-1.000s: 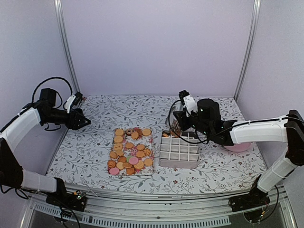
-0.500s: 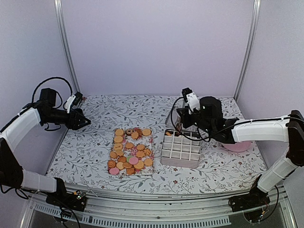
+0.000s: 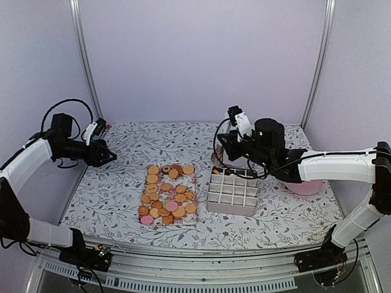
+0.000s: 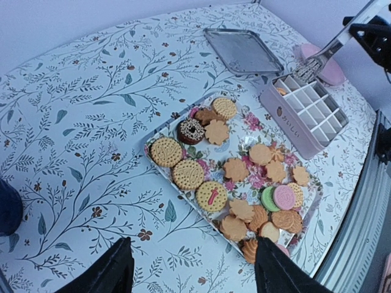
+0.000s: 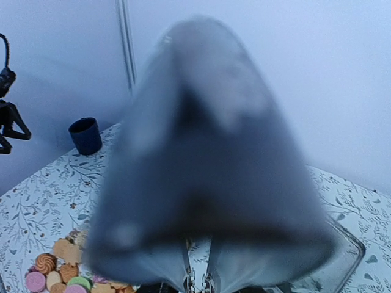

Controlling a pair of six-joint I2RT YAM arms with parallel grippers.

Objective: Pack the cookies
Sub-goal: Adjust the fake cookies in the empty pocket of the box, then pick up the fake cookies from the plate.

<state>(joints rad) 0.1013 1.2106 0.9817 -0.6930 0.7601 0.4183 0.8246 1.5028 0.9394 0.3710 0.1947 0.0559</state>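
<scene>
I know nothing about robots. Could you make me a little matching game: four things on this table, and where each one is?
Things:
1 cookies
2 divided box
3 pink plate
4 tongs

Places:
A in the right gripper
B on the flowered tray
C partly covered by the right arm
D just right of the tray

Pairs: 1-B, 2-D, 3-C, 4-A

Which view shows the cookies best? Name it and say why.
Left wrist: the cookies lie close and central, shapes and colours distinct. Top external shows them small, details lost; right wrist catches only a few at its lower-left corner.
</scene>
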